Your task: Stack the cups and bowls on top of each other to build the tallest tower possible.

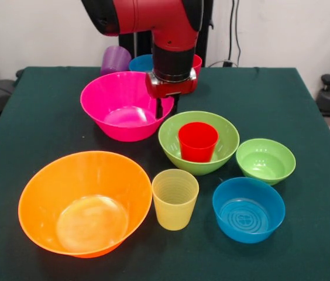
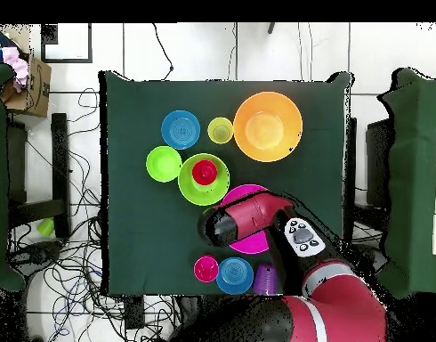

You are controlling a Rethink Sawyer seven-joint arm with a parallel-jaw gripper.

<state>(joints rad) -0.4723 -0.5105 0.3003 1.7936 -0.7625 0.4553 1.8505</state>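
From across the green-clothed desk (image 1: 305,105), the red and black arm comes down with its gripper (image 1: 164,108) hanging over the right rim of the big hot pink translucent plastic bowl (image 1: 121,108). Dark fingers (image 1: 160,109) straddle that rim, but I cannot tell whether they are spread or pinched on it. Just beside it, nearer me, the bright red plastic cup (image 1: 198,141) stands upright inside the medium lime green bowl (image 1: 223,137) — that nested pair is all there is of a tower so far. Around them sit the large orange bowl (image 1: 83,199), the ribbed yellow cup (image 1: 175,199), a small blue bowl (image 1: 248,209) and a small lime green bowl (image 1: 265,160). Behind the arm, a purple cup (image 1: 116,60) and a second blue bowl (image 1: 141,62) peek out.

From above, the arm's wrist covers much of the pink bowl, and the fingers are hidden there. The green bowl with the red cup in it lies touching or nearly touching the pink bowl's edge. A pinkish-red cup (image 2: 206,268) sits near the robot's side, next to the second blue bowl.

These pieces look light, thin and stiff, with slick walls — I'd judge the rim the only sensible hold, one finger inside and one outside, and a big bowl taken that way will likely tilt.
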